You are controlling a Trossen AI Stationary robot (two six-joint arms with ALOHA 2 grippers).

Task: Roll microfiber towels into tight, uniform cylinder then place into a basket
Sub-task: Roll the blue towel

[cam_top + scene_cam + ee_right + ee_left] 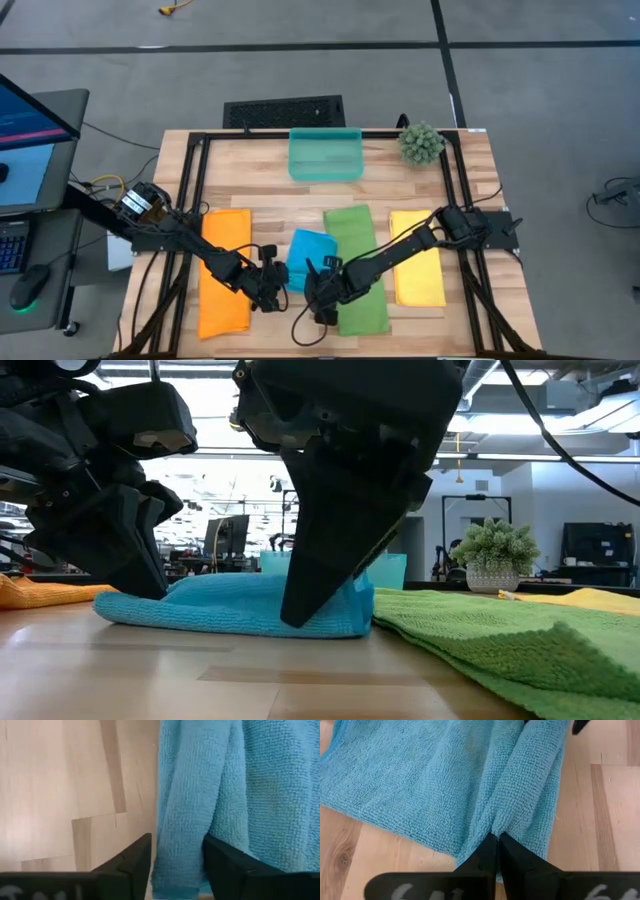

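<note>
High view: a pale wood table [330,165] with a black frame around it stands on a grey floor crossed by dark lines. A monitor [25,130] and keyboard [12,245] sit on a side desk at the left, and a black grille [284,111] lies just behind the table. The basket [325,155] is at the table's far edge, with a spiky plant ball [421,143] beside it. The orange towel [224,270], green towel [356,268] and yellow towel [417,258] lie flat; the blue towel [309,258] lies partly folded between the orange and the green.

The left gripper [497,845] is closed, pinching a fold of the blue towel at its near edge. The right gripper [176,852] has its fingers apart, straddling a ridge of the same towel without squeezing it.

The low view looks into an open workshop with ceiling lights, desks and screens well behind the table. Pale characters show on the left wrist's fingers, too cropped to read
</note>
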